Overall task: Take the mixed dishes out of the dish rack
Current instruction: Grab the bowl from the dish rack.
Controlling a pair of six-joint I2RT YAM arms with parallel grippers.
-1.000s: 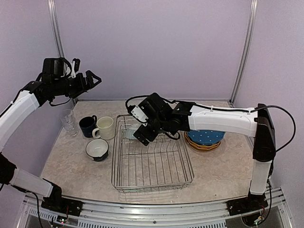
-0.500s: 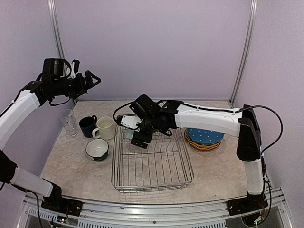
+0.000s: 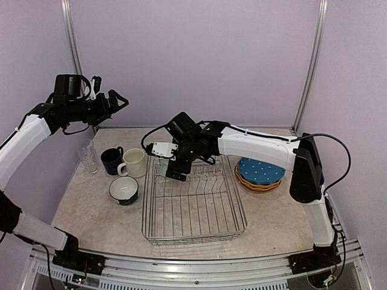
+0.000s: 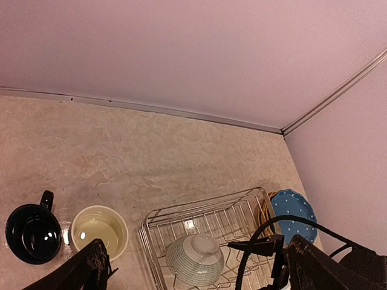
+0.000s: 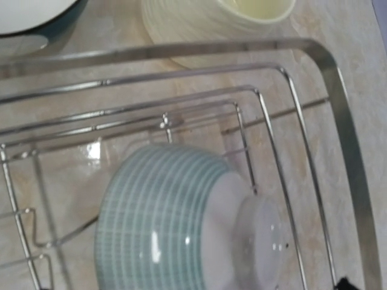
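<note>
Right claw [image 3: 175, 171]: lowered over the upper-left corner of the rack [image 3: 193, 239] in the overhead view. It is parted. It reads as a dark mass from above, and its fingers are barely caught in its own wrist frame.
Left claw [image 3: 118, 100]: held high at the upper left of the overhead frame, fingers spread, nothing gripped.
Striped bowl [image 5: 181, 223]: the only dish seen inside the rack. It lies overturned and tilted on the wires near that corner, with its foot ring toward the lower right of the right wrist frame.
Handling: judged to be glazed ceramic, so stiff, fairly heavy, slick and easily chipped against wire.
Where to hold: little purchase is offered by the rounded outside. A pinch across the rim wall is judged surest, though the rim is turned down, so the raised side or the foot ring may have to be taken first.
Already out: glasses [image 3: 88, 154], navy mug [image 3: 111, 161], cream mug [image 3: 133, 162] and dark-sided bowl [image 3: 124, 190] are grouped on the table [image 3: 91, 217] at left. Dotted plates [image 3: 261, 171] are stacked at right.
Wrist views only: the striped bowl's tilt and its foot ring are shown. From overhead the bowl is partly hidden under the right arm.
Overhead view only: both arms, the whole rack and the spacing of the unloaded dishes are shown.
</note>
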